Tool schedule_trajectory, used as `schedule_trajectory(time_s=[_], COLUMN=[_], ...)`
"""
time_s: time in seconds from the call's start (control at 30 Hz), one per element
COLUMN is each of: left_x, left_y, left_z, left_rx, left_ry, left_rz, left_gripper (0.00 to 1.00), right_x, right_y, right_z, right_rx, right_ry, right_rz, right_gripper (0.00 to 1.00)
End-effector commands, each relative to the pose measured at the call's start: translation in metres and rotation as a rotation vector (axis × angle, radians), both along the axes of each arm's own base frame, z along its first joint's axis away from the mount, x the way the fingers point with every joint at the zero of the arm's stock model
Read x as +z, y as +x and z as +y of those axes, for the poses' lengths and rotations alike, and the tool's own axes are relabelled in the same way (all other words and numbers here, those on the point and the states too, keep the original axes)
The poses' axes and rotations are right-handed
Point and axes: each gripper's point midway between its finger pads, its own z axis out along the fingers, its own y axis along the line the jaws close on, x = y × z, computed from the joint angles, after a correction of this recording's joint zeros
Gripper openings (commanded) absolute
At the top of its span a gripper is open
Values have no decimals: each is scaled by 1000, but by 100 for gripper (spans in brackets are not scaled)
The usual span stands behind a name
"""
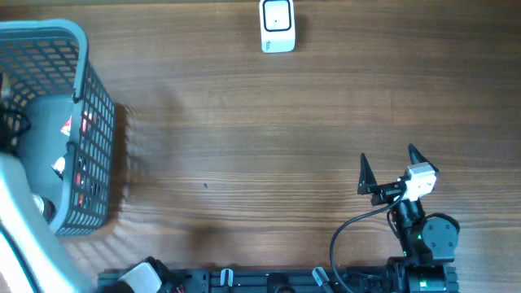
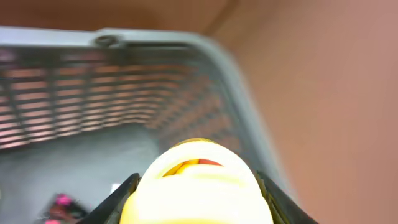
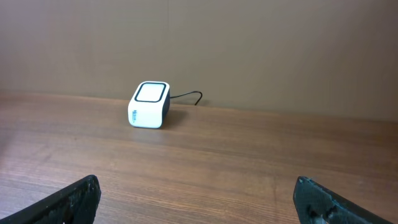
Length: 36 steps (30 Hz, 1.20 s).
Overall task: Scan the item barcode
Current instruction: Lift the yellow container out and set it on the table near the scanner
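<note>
While the left gripper moves above the grey basket, its jaws are partly closed on a pale yellow rounded item. The item fills the gap from one black finger to the other, touching both. It has a red-orange patch on the upper face. That view is blurred, so I can't read any label or barcode. A pink object lies on the basket floor, too soft to identify.

From overhead, the basket is well to one side of the scanner, on the left arm's side. The white left arm passes over it, and its gripper isn't visible from there. Red bits show through the mesh wall.

The scanner is a small white box with a dark-framed window on top, standing on the wooden table. In the right wrist view, the scanner has a small blue mark on its front face, too small to read, and a black cable runs out behind it.

The right gripper is well apart from the scanner on the robot's side, with its jaws spread fully wide and nothing between them. It points at the scanner.
</note>
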Motion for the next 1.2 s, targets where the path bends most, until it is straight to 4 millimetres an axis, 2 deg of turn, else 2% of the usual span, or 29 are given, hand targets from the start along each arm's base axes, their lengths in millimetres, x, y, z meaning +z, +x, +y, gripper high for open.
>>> schedule_trajectory(time_s=[0.0, 0.03, 0.1, 0.13, 0.17, 0.23, 0.3, 0.37, 0.4, 0.43, 0.47, 0.53, 0.6, 0.63, 0.7, 0.83, 0.93, 1.03, 1.1, 1.17], left_x=[70, 84, 99, 100, 98, 83, 51, 3, -27, -49, -86, -147, -194, -225, -250, -269, -273, -272, -272, -273], left_y=[-1, -2, -1, 2, 9, 25, 44, 64, 75, 82, 91, 101, 103, 102, 104, 106, 107, 111, 109, 107], left_z=[-81, -104, -145, -161, -187, -229, -259, -300, -326, -338, -355, -380, -394, -395, -390, -381, -382, -383, -382, -385], left_rx=[-312, -391, -527, -577, -655, -780, -826, -919, -992, -1015, -1045, -1118, -1167, -1153, -1123, -1083, -1101, -1235, -1376, -1479], left_ry=[-61, -70, -76, -83, -102, -138, -176, -195, -186, -180, -154, -105, -74, -56, -30, 4, 18, 143, 271, 345], left_rz=[-279, -329, -374, -376, -366, -316, -206, -40, 59, 126, 238, 413, 545, 635, 707, 765, 772, 789, 831, 849], left_gripper=[43, 43, 43, 43, 43, 43, 44, 44, 45, 45, 45, 45, 46, 46, 46, 46, 45, 44, 52, 52], right_x=[2, 2, 2, 2, 2, 2, 2, 2, 2, 2, 2, 2, 2, 2, 2, 2, 2, 2, 2, 2], right_y=[0, 0, 0, 0, 0, 0, 0, 0, 0, 0, 0, 0, 0, 0, 0, 0, 0, 0, 0, 0], right_z=[0, 0, 0, 0, 0, 0, 0, 0, 0, 0, 0, 0, 0, 0, 0, 0, 0, 0, 0, 0], right_rx=[-3, -3, -3, -3, -3, -3, -3, -3, -3, -3, -3, -3, -3, -3, -3, -3, -3, -3, -3, -3], right_ry=[12, 12, 12, 12, 12, 12, 12, 12, 12, 12, 12, 12, 12, 12, 12, 12, 12, 12, 12, 12], right_rz=[-10, -10, -10, -10, -10, -10, -10, -10, -10, -10, -10, -10, -10, -10, -10, -10, -10, -10, -10, -10], right_gripper=[100, 100, 100, 100, 100, 100, 100, 100, 100, 100, 100, 100, 100, 100, 100, 100, 100, 100, 100, 100])
